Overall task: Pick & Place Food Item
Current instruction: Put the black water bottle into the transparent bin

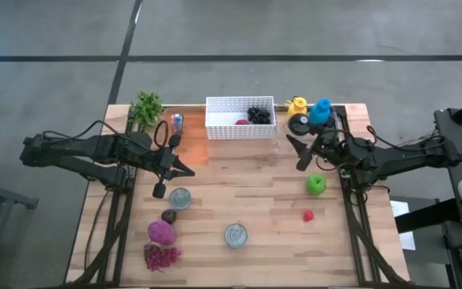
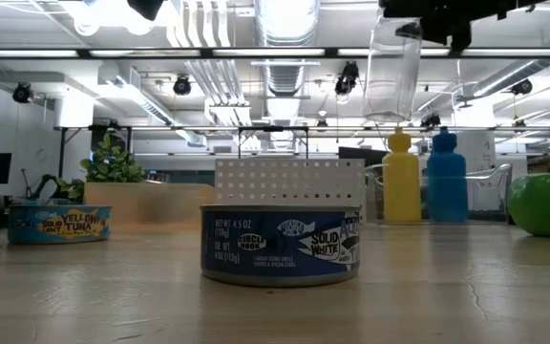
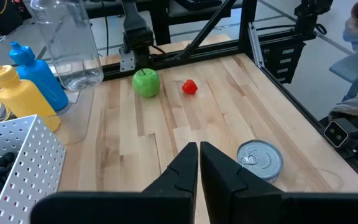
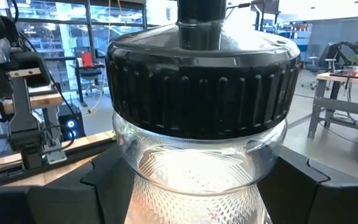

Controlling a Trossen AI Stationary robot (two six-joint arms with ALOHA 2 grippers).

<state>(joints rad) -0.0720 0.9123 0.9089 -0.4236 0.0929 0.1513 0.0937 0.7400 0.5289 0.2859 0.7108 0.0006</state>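
Note:
My right gripper (image 4: 197, 186) is shut on a clear jar (image 2: 391, 72) with a black ribbed lid (image 4: 197, 81), high over the table's far right beside the yellow bottle (image 1: 297, 104) and blue bottle (image 1: 321, 112). In the left wrist view the jar (image 3: 67, 43) hangs above the wood. A green apple (image 1: 316, 184) and a small red strawberry (image 1: 308, 214) lie on the table near the right arm. A white perforated basket (image 1: 241, 119) at the far middle holds dark grapes. My left gripper (image 3: 199, 155) is shut on nothing, above the table's left half. My right gripper pinches the jar at its clear neck (image 4: 197, 155), just under the black lid, with one finger (image 4: 107, 180) on each side. The fingers come at it about level. The jar stays upright, its body below the fingers, lifted well clear of the table.
Two tuna cans (image 1: 180, 198) (image 1: 235, 234) stand at the near middle. Purple food items (image 1: 161, 233) and a small brown one (image 1: 168, 215) lie near left. Leafy greens (image 1: 146, 107) sit at the far left corner. Bare wood lies between the cans and the apple.

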